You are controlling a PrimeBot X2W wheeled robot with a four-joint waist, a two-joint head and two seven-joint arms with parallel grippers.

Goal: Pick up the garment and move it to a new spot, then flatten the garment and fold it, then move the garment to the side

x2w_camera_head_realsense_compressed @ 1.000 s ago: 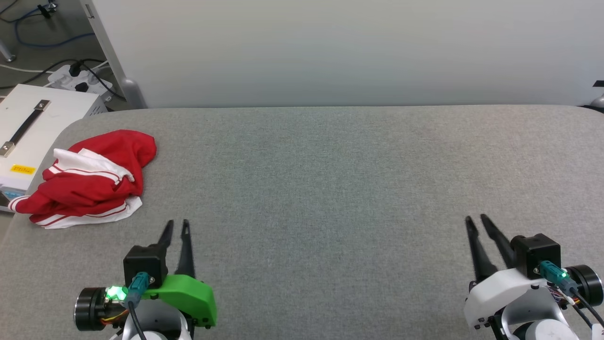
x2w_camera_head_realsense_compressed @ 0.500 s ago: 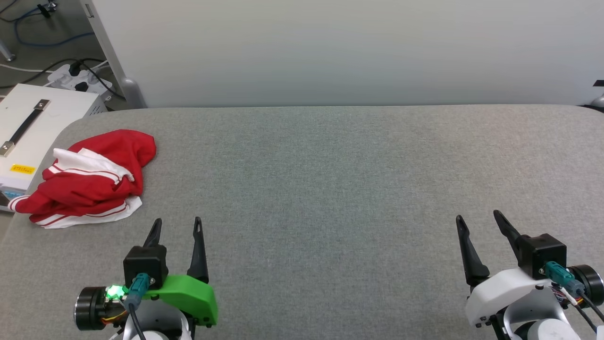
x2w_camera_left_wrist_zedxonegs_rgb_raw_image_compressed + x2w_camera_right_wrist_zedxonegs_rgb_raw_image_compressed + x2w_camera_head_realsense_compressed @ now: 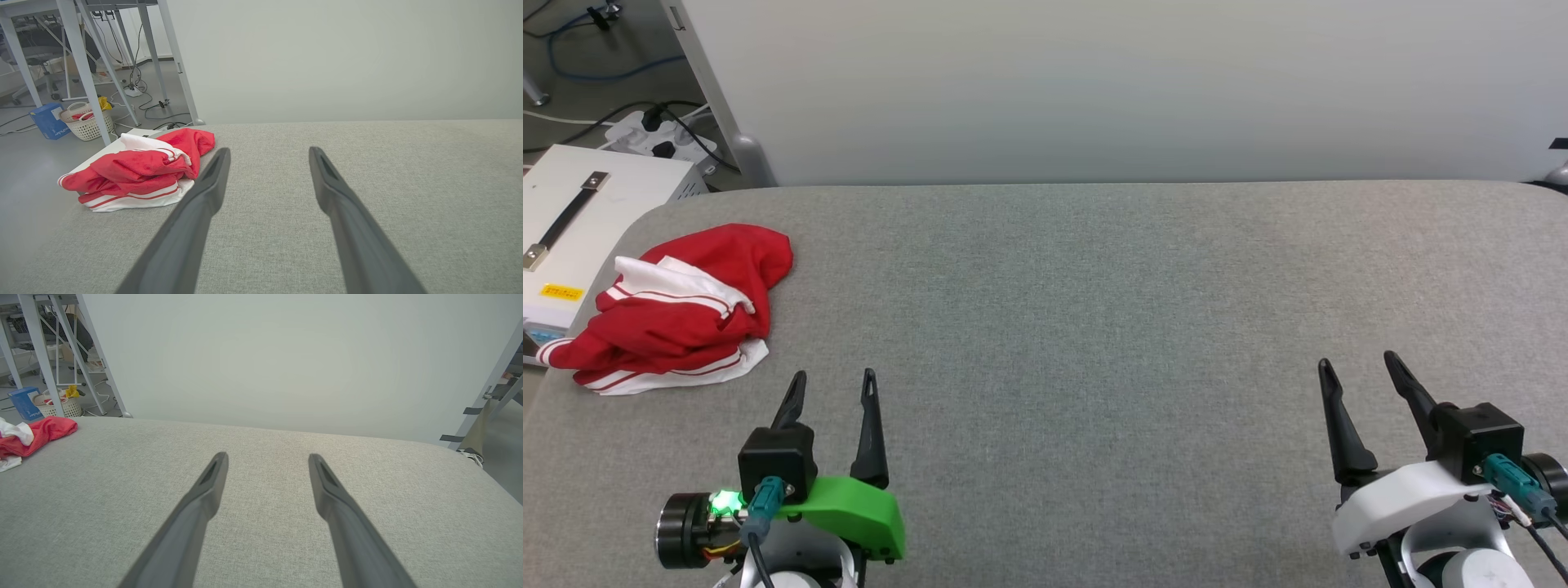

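Lab — power strip, metal table legs

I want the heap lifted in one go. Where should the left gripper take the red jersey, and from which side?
Probably the bunched red ridge across the middle of the garment, from above, the left gripper approaching from the heap's near right with open fingers straddling it. That fold stands proud; the white hem lies flat on the table.

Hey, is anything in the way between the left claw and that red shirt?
Nothing visible. The open left claw hovers over the grey surface, and the crumpled shirt lies ahead to its left, near the surface's edge.
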